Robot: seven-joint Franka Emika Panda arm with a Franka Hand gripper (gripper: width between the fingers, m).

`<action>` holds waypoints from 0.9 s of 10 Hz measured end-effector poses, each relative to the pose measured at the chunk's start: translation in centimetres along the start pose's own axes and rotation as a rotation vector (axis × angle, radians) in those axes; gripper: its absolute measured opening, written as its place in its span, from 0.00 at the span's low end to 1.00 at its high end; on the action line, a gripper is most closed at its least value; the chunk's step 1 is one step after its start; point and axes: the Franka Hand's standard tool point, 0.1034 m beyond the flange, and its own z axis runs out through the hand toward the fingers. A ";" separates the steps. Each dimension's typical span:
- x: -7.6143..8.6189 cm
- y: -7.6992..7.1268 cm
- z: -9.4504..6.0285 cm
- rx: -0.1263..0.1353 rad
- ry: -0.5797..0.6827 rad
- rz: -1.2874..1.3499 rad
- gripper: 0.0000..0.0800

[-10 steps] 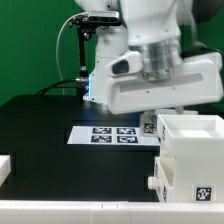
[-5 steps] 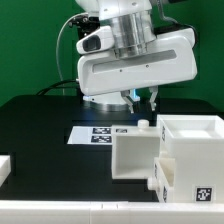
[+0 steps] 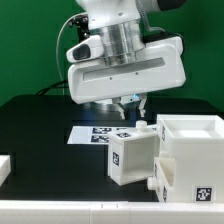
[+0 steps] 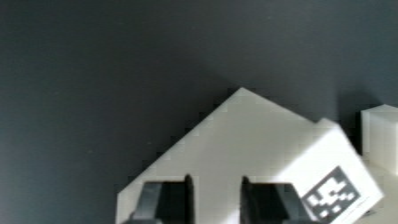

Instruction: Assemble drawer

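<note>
My gripper is shut on the top wall of a small white drawer tray and holds it tilted, with a tagged face toward the camera. The tray hangs just to the exterior view's left of the large white housing, close to or touching it. A smaller white piece with a knob sits at the housing's front corner. In the wrist view the gripper has both dark fingers gripping the white tray; one of its tags shows beside them.
The marker board lies flat on the black table behind the tray. A white part sits at the exterior view's left edge. A green wall stands behind the arm's base. A white strip borders the bottom of the exterior view.
The arm has shifted toward the exterior view's left and risen. The tray has come into view under it and has turned, so that a tagged face now shows beside its open top.
</note>
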 end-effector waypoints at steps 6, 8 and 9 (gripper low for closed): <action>3.2 -2.5 -3.0 -0.043 0.011 -0.161 0.77; 3.2 -2.2 -2.9 -0.042 0.010 -0.154 0.80; 3.2 -2.3 -2.8 -0.048 0.010 -0.167 0.80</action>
